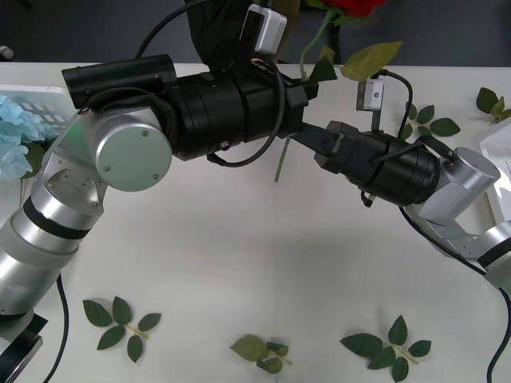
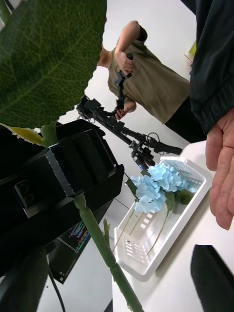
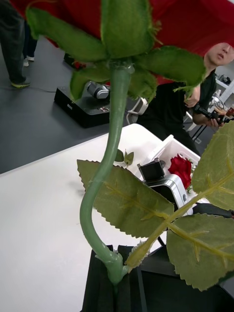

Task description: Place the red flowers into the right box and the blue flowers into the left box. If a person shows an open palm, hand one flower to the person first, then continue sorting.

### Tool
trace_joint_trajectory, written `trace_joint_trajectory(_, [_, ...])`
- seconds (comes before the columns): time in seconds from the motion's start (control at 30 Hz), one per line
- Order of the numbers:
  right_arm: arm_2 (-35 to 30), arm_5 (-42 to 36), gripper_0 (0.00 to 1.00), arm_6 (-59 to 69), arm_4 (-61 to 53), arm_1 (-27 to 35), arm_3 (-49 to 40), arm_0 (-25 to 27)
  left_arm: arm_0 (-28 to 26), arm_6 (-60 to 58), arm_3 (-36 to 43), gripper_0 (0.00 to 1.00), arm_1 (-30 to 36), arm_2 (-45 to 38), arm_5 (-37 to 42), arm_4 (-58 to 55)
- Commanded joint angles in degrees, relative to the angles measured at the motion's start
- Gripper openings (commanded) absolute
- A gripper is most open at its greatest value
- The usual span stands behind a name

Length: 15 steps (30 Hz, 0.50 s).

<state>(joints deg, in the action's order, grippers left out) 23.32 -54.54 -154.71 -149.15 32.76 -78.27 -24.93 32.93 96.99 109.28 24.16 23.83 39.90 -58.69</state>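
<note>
Two robot arms meet over the middle of a white table [image 1: 263, 263]. The left gripper [image 1: 299, 89] is raised near the table's far edge, its fingers clamped on the green stem of a red rose [image 1: 351, 8] held upright, so the red head rises toward the top of the front view and the leaves [image 1: 369, 57] spread just beside the gripper. In the left wrist view the stem [image 3: 105, 180] curves up from between the closed fingers to the red head above. The stem's lower end [image 1: 281, 159] hangs below the gripper. The right gripper [image 1: 315, 144] reaches in from the right, just beside that hanging end; its fingers are open. At the table's left edge sits the left box [image 2: 192, 204], a white slotted tray holding pale blue flowers [image 2: 156, 187] with their stems lying along its bottom. At the right edge sits the right box [image 1: 495, 155], with a red flower [image 3: 181, 168] inside it, seen in the left wrist view. A person's open palm [image 2: 222, 165] is held out near the left box, in the right wrist view. Loose green leaf sprigs [image 1: 120, 319] lie scattered along the near side of the table and near the far right corner.
</note>
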Motion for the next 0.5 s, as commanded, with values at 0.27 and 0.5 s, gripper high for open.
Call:
trace_joint_trajectory(0.27, [0.24,0.13,0.04,-0.29,4.57,-0.59,-0.48,-1.87,0.74,-4.35,0.32,0.00,-1.22,0.96,-1.23,0.51])
trace_joint_trajectory(0.5, [0.41,-0.57,0.00,-0.29,4.57,0.02,-0.48,-1.87,0.74,-4.27,0.32,0.00,-0.95,0.96,-1.32,0.51])
